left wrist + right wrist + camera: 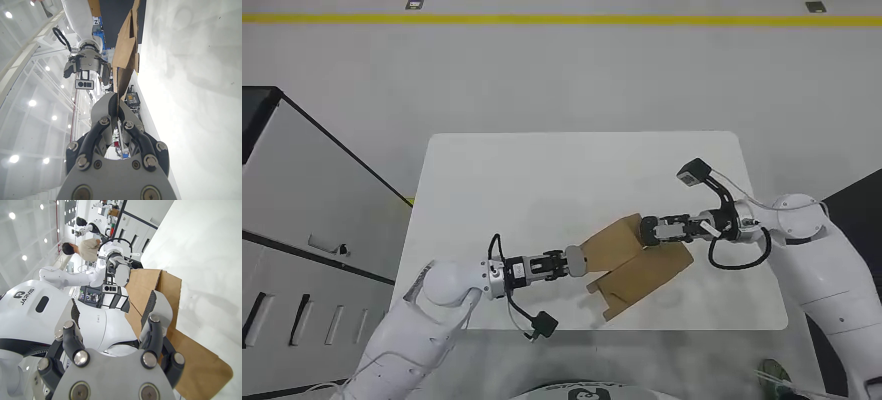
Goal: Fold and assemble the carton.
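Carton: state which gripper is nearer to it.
Left. The left gripper is clamped on an edge of the carton; the right gripper sits open at its opposite end, contact unclear.

Your robot's arms are smooth white shells, the left arm (pixel 442 285) and the right arm (pixel 797 220) alike, and each trails a looped, ribbed black cable (pixel 61 38). The left gripper (pixel 116 106) has a grey base plate, black linkage bars fixed with round silver screws (pixel 82 161), and pale fingers with ribbed black pads (pixel 113 110). The right gripper (pixel 114 304) matches. The white torso (pixel 56 317) carries a black oval (pixel 42 303).
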`<move>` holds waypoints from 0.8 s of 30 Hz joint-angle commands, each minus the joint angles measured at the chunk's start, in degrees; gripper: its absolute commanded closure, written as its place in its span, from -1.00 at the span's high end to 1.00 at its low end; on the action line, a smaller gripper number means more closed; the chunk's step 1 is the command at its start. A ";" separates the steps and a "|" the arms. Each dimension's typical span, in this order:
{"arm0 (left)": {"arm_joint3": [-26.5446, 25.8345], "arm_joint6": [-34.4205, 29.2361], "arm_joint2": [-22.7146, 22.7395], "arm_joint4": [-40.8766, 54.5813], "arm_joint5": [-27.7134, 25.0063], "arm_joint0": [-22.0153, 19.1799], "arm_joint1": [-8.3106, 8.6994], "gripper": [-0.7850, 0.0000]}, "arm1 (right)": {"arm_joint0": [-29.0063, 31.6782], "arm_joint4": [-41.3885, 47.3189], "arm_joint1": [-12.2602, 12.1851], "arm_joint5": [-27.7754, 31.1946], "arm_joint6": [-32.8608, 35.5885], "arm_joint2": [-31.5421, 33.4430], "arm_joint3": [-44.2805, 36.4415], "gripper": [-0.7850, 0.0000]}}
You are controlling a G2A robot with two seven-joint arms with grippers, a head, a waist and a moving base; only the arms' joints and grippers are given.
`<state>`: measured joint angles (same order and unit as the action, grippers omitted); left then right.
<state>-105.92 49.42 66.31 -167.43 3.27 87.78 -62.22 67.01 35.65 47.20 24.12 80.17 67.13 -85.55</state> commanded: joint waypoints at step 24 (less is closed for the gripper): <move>-0.52 -1.18 -1.82 1.41 0.26 -0.63 0.94 -1.00 | 0.60 -3.89 -0.75 1.03 -1.03 -0.75 -1.00 0.37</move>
<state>-106.43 48.30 64.54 -166.07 3.50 87.16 -61.32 67.58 31.67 46.48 25.32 78.96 66.44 -86.60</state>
